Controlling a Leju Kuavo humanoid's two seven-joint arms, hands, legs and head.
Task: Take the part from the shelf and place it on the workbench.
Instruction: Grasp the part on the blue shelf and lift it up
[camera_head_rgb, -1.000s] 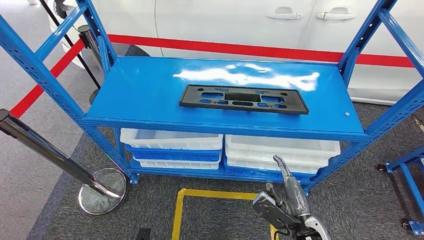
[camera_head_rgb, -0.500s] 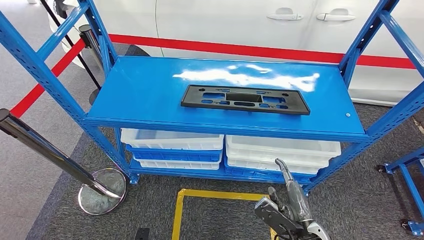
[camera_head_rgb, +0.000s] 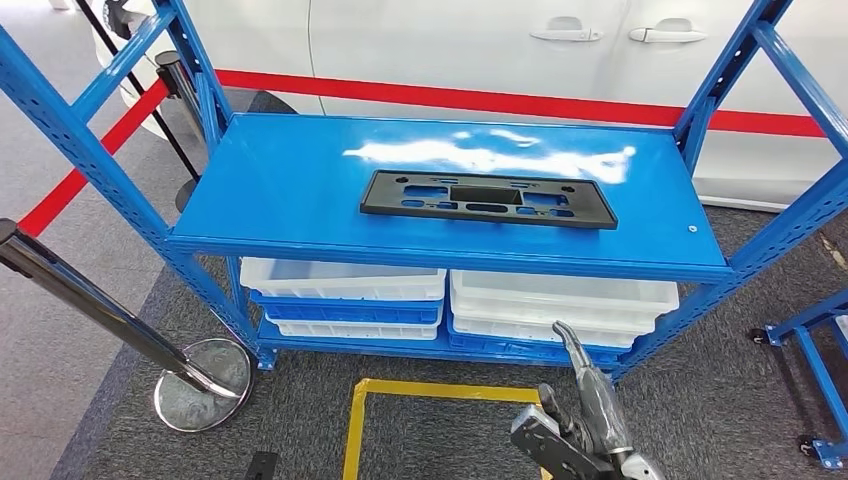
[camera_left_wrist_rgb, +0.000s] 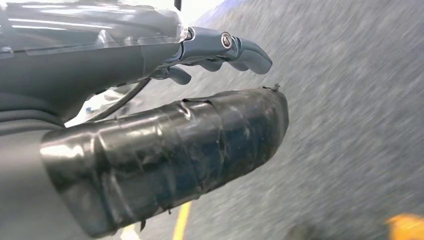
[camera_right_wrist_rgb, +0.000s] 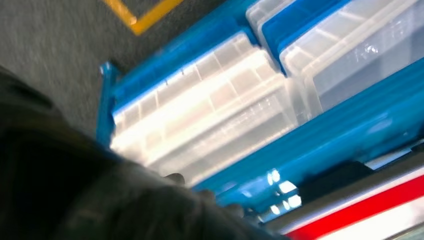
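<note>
On the blue shelf (camera_head_rgb: 300, 190), right of centre, the flat black part (camera_head_rgb: 487, 198) lies untouched. Low at the near right, the right hand (camera_head_rgb: 578, 430) holds nothing, fingers apart. The left hand (camera_left_wrist_rgb: 165, 125) hangs over grey carpet, fingers extended and empty.

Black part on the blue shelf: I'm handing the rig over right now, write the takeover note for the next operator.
Right hand: low in front of the shelf, one finger pointing up toward it, nothing in it.
Left hand: over the grey floor, fingers apart, holding nothing.
Black part: lying flat near the middle of the blue shelf's top board, untouched.
Clear bins sit on the lower level.
Done: the robot faces the shelf; no grasp yet.
Left: raise a hand to the part, grip it, lift it off, carry it to the workbench and set it down.
</note>
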